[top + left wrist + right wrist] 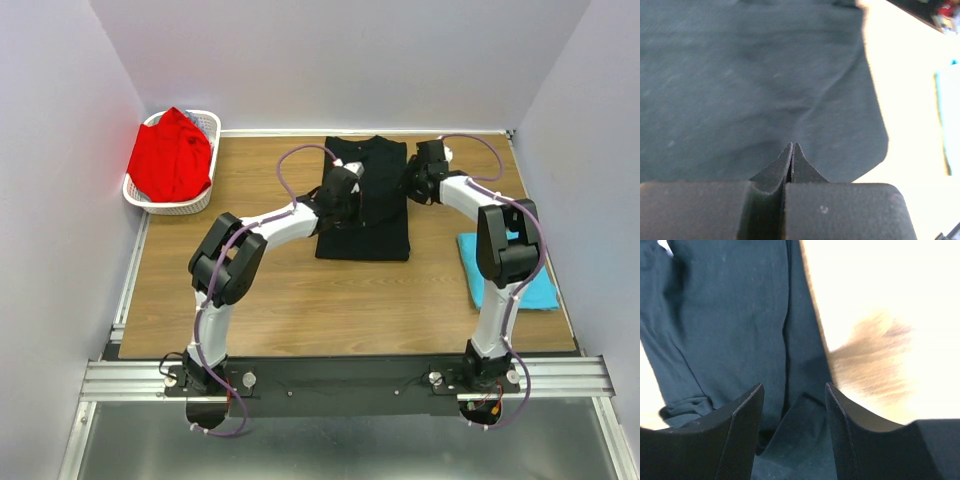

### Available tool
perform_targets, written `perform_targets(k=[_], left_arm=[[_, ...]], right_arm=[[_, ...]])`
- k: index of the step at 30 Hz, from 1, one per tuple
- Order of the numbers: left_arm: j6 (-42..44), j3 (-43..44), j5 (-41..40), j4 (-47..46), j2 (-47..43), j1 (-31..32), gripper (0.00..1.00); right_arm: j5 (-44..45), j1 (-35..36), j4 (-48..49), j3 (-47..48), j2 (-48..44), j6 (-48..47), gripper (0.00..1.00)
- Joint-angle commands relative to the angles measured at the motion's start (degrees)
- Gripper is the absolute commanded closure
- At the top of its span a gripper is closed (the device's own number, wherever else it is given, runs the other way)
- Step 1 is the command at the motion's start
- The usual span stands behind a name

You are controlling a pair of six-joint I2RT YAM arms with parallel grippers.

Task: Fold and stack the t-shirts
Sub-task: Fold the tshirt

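**While the black shirt lies folded mid-table, the red shirt fills the basket**

Though narrowed to a rectangle, the black shirt runs lengthwise from near to far, collar end toward the back wall. Over its middle the left gripper has its fingers pressed tight together; whether cloth is pinched between them cannot be told. At the far right edge the right gripper stands spread, grasping nothing. The turquoise shirt lies folded flat by the table's right edge. The red shirt sits bunched in the white basket at the far left corner.
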State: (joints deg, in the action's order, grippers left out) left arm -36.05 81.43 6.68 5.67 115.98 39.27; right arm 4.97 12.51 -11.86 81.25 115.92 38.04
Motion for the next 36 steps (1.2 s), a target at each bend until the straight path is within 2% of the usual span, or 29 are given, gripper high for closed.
perform_targets(k=[1,6,12,16,24,31,36], left_arm=[[2.3,5.49,3.51,-2.33,1.79,1.78,1.0],[3.36,12.34,5.54,-2.51,6.62,3.36,1.0],[3.18,18.23,5.54,-1.81,12.24,3.45,1.0],[3.62,22.53,3.7,0.38,15.58,3.36,1.0],[3.18,26.68,0.71,3.03,18.92,1.96,1.0],[2.48,28.7,-0.17,4.35,20.59,0.29,1.0],[2.57,31.68,0.0,5.67,22.44,0.2,1.0]], right_arm=[[-7.14,-3.19,0.78,0.4,-1.05,-0.6,0.41],[-17.09,-5.39,2.8,0.84,1.59,-1.13,0.43],[-22.1,-6.45,5.0,0.84,2.99,-1.57,0.64],[-25.36,-6.54,5.18,2.07,5.28,-1.48,0.73],[-25.71,-6.45,5.18,0.14,6.43,-1.74,0.77],[-27.12,-6.45,5.18,-3.91,2.56,-0.87,0.79],[-31.42,-6.45,5.18,-5.84,-0.77,-0.07,0.8]])
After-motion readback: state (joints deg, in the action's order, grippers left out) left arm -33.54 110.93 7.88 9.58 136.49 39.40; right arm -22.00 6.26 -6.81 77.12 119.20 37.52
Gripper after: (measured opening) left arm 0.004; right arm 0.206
